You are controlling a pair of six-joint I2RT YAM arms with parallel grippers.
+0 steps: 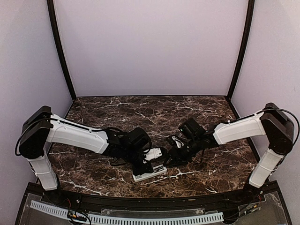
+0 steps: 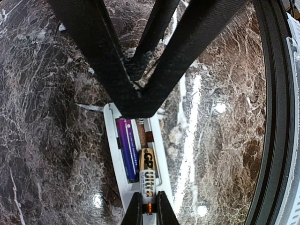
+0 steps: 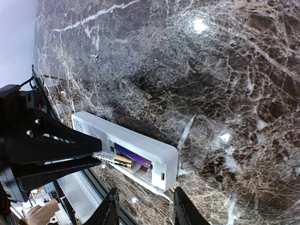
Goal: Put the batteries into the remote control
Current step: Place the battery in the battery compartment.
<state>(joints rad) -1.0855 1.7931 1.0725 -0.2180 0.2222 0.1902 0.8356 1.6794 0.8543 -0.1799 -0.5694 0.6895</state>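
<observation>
Left wrist: left gripper (image 2: 148, 208) pinched narrow on end of battery (image 2: 146, 171) marked "GP Ultra", slanted into open bay of remote control (image 2: 111, 140), beside purple battery (image 2: 125, 150) with unreadable print. Right gripper (image 3: 146, 206) half-spread near remote's end, holding nothing. Remote lies on marble table (image 1: 187, 112).

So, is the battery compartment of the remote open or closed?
Open: inside the remote a purple battery and a gold battery lie uncovered.
</observation>
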